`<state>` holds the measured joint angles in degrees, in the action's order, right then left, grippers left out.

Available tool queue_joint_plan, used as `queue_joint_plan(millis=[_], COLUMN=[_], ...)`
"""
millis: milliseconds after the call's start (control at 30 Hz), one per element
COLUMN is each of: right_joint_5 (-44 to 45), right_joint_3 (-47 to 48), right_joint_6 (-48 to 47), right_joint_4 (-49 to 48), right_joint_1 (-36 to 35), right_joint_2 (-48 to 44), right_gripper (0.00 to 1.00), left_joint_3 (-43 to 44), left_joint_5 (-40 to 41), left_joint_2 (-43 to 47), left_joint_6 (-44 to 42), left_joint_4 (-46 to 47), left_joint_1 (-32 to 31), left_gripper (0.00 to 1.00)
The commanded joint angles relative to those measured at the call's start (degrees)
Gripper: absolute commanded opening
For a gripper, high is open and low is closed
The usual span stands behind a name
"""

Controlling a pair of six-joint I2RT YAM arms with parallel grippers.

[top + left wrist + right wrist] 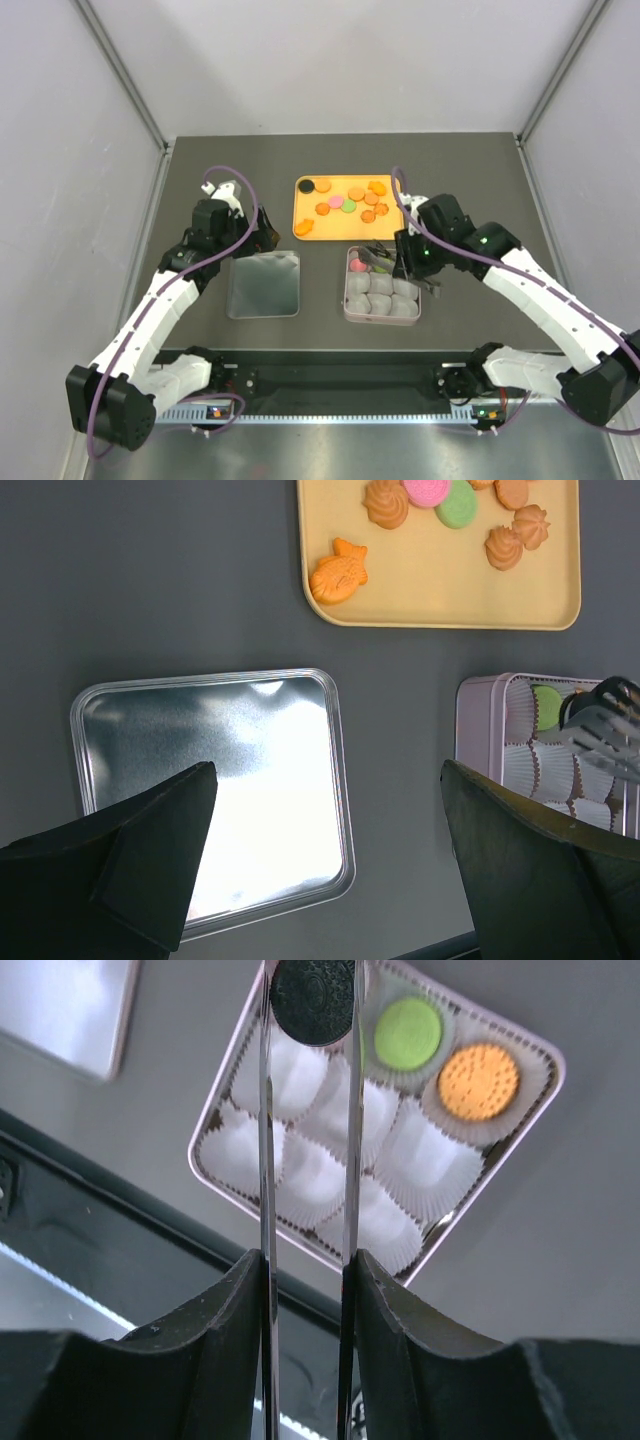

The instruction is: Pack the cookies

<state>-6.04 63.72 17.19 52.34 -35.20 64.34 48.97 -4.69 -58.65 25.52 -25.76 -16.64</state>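
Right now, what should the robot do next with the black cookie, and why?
Probably lower the black cookie into the empty paper cup under it, then ease the tongs open. The right gripper squeezes the tongs, which pinch the cookie over the pink tin, next to the green cookie and orange cookie sitting in cups.

Dark grey table. Orange tray lies far centre, silver lid near left, pink square tin near right. None touch.
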Motion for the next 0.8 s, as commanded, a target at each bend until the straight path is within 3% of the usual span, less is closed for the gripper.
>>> queue_joint_plan(millis=[0,333,767], right_joint_5=[-2.6,-1.8,-1.3], right_joint_3=[-1.9,-4.0,-6.5], right_joint_6=[0.8,3.7,5.0], right_joint_4=[-1.3,-3.6,-5.0], right_joint_1=[-1.4,-7.6,-8.9], right_joint_2=[-1.8,-1.1,-0.8], right_gripper=[0.36,0.37,0.43], left_joint_3=[0.3,0.3,0.3], left_joint_5=[-0.1,-0.1,-0.2], left_joint_2=[0.4,0.1,0.2], left_joint_6=[-0.3,-0.4,-0.3], left_joint_4=[1.3,1.3,1.2], left_joint_1=[0.2,0.2,0.2], left_gripper=[0.98,0.98,0.98])
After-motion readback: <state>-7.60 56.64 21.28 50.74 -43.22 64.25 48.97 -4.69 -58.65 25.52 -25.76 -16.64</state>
